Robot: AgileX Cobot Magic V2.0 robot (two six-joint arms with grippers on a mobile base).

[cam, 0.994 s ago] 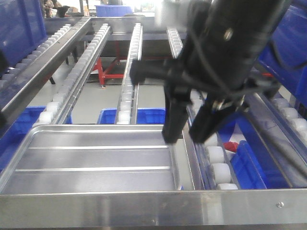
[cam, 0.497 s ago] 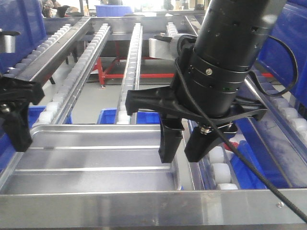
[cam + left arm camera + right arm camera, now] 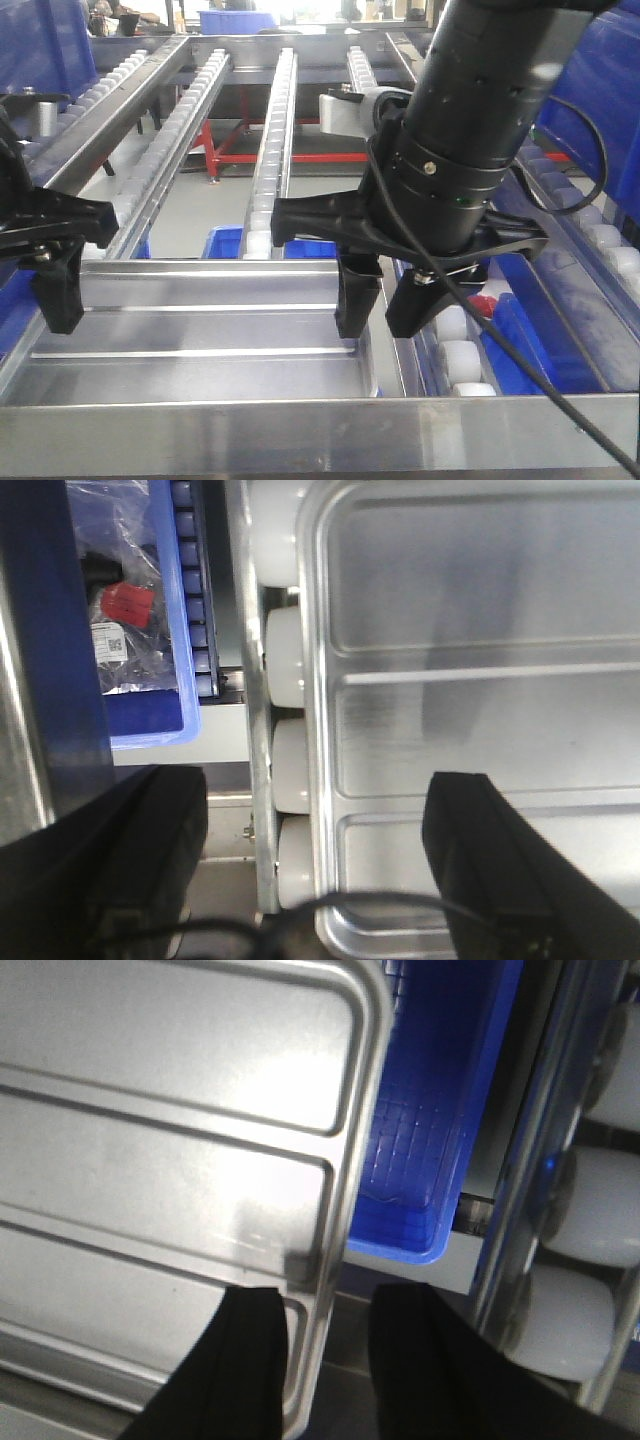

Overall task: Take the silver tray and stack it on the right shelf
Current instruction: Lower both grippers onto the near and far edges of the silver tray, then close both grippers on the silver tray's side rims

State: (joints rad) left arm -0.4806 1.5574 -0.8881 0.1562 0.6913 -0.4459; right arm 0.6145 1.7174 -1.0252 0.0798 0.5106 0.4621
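Straddling opposite rims of the silver tray (image 3: pixel 200 330), left pincer (image 3: pixel 315 860) and right pincer (image 3: pixel 325 1340) both gape wide.

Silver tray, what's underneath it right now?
Under the silver tray, white rollers show along its left rim, and a blue bin sits lower down beside its right rim. Anything beneath the tray's middle is hidden by its base.

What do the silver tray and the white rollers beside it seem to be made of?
The silver tray looks like polished sheet metal, maybe stainless steel or aluminium: it mirrors light and has pressed ribs. The white rollers look like matte plastic: opaque, smooth, with only soft glare.
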